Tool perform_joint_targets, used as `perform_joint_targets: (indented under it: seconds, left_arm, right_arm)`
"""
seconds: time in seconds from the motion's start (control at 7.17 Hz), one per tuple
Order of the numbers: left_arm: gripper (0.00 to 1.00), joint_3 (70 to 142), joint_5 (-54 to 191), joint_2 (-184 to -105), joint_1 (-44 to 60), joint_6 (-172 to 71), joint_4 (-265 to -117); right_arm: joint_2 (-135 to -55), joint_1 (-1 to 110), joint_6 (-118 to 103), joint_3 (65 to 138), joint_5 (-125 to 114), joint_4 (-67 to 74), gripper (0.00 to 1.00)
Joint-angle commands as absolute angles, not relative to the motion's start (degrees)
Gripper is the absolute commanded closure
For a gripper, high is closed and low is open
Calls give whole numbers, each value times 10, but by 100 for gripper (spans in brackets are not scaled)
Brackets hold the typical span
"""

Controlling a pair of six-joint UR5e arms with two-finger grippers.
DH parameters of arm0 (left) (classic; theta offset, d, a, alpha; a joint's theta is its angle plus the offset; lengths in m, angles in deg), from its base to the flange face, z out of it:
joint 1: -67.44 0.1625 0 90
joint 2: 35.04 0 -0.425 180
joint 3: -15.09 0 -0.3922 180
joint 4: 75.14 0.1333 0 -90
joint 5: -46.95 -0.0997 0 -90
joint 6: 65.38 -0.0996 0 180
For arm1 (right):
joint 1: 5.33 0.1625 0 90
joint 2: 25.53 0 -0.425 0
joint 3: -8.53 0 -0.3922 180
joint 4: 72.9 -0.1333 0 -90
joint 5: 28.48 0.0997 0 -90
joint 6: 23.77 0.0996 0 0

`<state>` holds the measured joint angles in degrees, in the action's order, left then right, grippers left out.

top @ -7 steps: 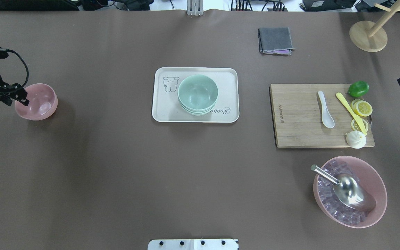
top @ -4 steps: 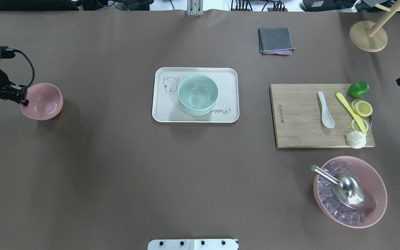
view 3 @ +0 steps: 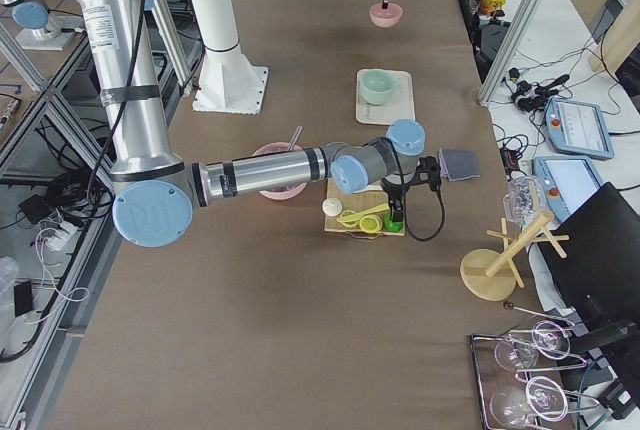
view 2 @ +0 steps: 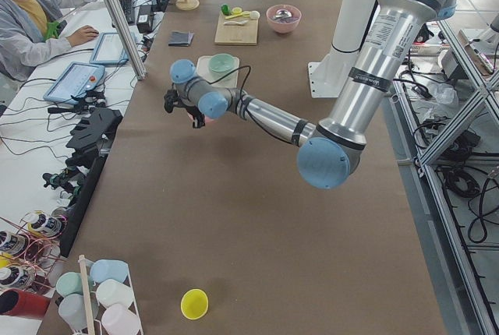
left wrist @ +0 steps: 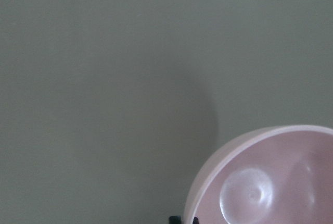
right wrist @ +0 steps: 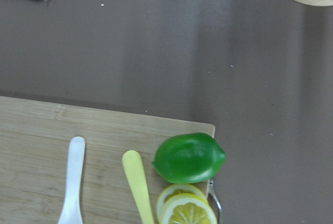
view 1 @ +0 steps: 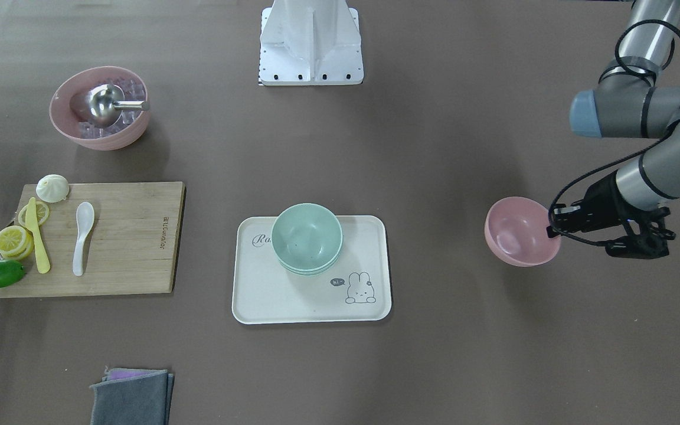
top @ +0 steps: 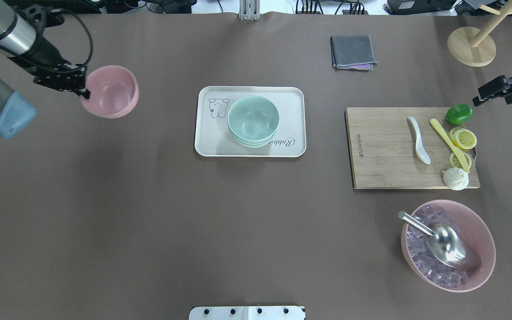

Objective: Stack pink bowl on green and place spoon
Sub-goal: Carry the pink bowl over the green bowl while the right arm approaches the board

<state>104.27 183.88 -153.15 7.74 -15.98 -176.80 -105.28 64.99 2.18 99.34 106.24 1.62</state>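
My left gripper point(top: 85, 91) is shut on the left rim of the pink bowl point(top: 111, 91) and holds it raised above the table, left of the tray point(top: 207, 146). The bowl also shows in the front view point(view 1: 520, 231) and in the left wrist view point(left wrist: 270, 182). A stack of green bowls point(top: 253, 120) sits on the tray. The white spoon point(top: 417, 140) lies on the cutting board point(top: 380, 151). It also shows in the right wrist view point(right wrist: 73, 182). My right gripper point(top: 482, 95) hovers past the board's far right corner. It is open.
On the board's right side lie a lime point(top: 458, 114), a yellow knife point(top: 449, 144), lemon slices point(top: 464, 138) and a white bun point(top: 455, 178). A large pink bowl with ice and a metal scoop point(top: 448, 244) stands near right. A grey cloth point(top: 353, 52) and a wooden stand point(top: 471, 46) are at the back.
My left gripper has lifted the pink bowl and carried it away from the table's left edge, farther back and right toward the tray. My right gripper has moved in toward the board.
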Motion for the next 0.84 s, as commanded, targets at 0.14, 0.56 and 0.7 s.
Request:
perform_joint_targets:
  seconds: [0.14,0.56,0.7]
  left_arm:
    - [100,1022,1742,-1700,203,21,-1729]
    - [100,970,1673,-1742,265,58,-1747]
    - [100,964,1671,-1743,274,59,-1762]
  right_arm:
    - [-1026,581,104,993,1036,16,0]
    - [-1026,561,108,988,1032,17,0]
    - [-1026,559,108,987,1032,16,0]
